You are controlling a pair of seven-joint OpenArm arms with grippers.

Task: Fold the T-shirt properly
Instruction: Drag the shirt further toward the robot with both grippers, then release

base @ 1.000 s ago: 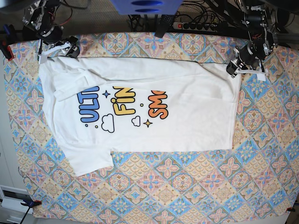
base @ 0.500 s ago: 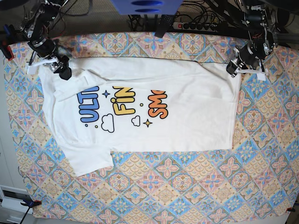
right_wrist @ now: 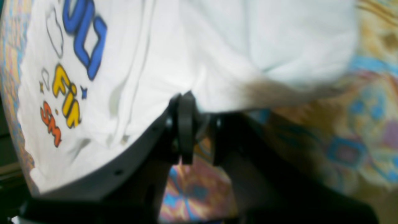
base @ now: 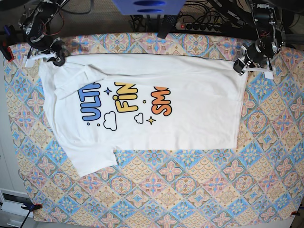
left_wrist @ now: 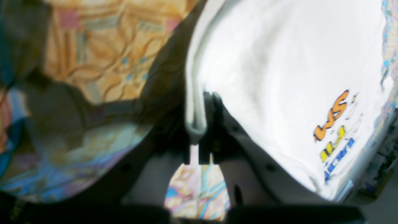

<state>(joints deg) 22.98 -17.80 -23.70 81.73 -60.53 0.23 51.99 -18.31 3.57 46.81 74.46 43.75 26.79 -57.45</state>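
Here the T-shirt point(base: 190, 109) lies lengthwise left-to-right.

A robotics lab bench, we think.
We see two arms mounted at the upper corners over a surface point(base: 190, 190) under a patterned cloth, with a power strip point(base: 199, 26) and tangled cables point(base: 209, 12) along the top edge.

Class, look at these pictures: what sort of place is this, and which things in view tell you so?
Probably a robotics lab workbench: a table under a patterned cloth, two robot arms gripping a T-shirt at its far corners, and a power strip with tangled cables behind.
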